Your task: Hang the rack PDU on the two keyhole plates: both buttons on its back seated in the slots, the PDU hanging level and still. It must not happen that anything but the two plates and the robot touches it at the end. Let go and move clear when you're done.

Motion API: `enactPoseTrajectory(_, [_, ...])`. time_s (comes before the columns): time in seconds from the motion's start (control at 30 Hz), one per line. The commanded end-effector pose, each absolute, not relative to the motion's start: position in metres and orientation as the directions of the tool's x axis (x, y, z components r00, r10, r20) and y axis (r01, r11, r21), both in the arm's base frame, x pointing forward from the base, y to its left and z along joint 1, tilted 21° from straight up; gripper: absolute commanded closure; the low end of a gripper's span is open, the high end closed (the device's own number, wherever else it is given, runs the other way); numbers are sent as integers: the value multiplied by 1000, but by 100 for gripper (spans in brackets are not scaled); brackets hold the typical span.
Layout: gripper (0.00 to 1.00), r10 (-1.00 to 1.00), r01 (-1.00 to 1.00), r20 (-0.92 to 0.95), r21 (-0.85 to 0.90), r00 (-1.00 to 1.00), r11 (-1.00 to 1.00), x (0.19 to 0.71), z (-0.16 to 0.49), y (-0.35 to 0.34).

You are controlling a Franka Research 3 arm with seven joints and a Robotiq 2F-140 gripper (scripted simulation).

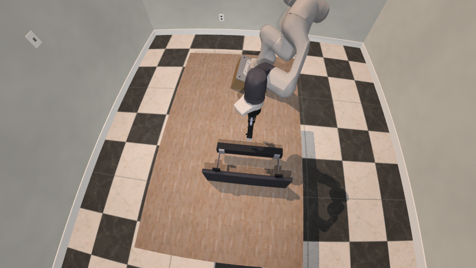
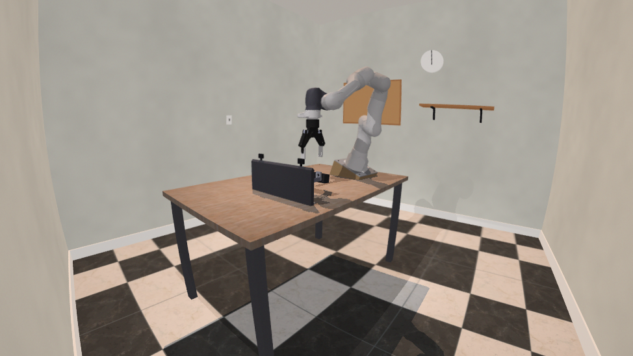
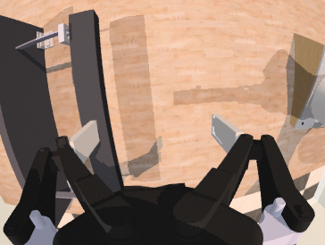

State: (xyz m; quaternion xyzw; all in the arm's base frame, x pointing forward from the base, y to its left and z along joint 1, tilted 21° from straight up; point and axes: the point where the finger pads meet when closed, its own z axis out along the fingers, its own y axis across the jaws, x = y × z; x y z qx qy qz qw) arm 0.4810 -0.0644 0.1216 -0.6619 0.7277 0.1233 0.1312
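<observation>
Dark PDU (image 1: 249,148) hanging above wooden desk (image 1: 186,213) on thin plates (image 1: 276,156) reaching from backboard (image 1: 247,178). End effector (image 2: 311,151) hovering nearer arm base, fingers spread wide, pinching nothing. Hanging step appearing finished. Next judged: holding clear, checking that PDU is sitting level and motionless, both buttons seated.

The desk (image 2: 230,212) has a light-brown wood-grain top on dark grey legs. On it, the rack PDU (image 1: 249,148) and the upright panel (image 2: 283,181) beside it are near-black (both plain, no markings visible). Above the desk, the arm (image 2: 369,101) is off-white with a dark grey wrist, and its pincer (image 2: 311,152) is black with pale grey fingertips. Under the desk, the floor (image 2: 442,274) is a black-and-cream marbled checkerboard.
</observation>
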Motion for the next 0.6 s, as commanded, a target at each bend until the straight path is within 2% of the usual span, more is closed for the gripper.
enactPoseTrajectory(0.0, [0, -933, -998, -357, -21, -52, 64, 470, 123, -65])
enactPoseTrajectory(0.57, [0, -933, -998, -357, -21, -52, 64, 453, 122, -64])
